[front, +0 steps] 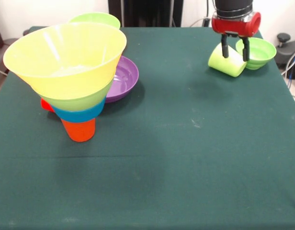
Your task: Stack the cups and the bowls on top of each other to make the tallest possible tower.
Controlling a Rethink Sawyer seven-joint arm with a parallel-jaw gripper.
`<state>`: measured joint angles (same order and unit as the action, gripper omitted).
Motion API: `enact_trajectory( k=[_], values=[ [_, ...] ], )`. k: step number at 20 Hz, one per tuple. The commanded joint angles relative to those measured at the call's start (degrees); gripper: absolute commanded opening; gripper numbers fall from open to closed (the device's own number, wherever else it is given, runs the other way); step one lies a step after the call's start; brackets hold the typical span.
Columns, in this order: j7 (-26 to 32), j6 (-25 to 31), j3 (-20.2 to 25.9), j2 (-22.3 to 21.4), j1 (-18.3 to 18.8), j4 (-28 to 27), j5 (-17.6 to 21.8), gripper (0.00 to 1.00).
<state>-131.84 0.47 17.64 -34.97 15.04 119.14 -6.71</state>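
The tower (73,76) stands at the left: an orange cup (78,129) at the bottom, mouth up, then a blue bowl (78,114), a lime green bowl (76,101) and the big yellow bowl (66,55) on top. A red cup (46,104) lies behind its foot, mostly hidden. My gripper (235,50) is at the far right, open by the lime green cup (226,62), which lies on its side on the table. The magenta bowl is out of view.
A wide purple bowl (123,76) lies right of the tower, touching or just behind it. One lime green bowl (96,19) sits behind the tower at the far edge. Another lime green bowl (258,51) sits just right of the gripper.
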Motion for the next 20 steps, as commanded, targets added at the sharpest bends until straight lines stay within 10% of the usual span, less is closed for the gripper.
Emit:
enact_trajectory(
  k=[1, 20],
  values=[
    [-4.0, 3.2, -1.1, 1.6, -1.3, -3.9, 0.3, 1.00],
    [-8.7, -7.6, 0.4, 3.9, 0.7, 6.1, 3.8, 1.00]
  ],
)
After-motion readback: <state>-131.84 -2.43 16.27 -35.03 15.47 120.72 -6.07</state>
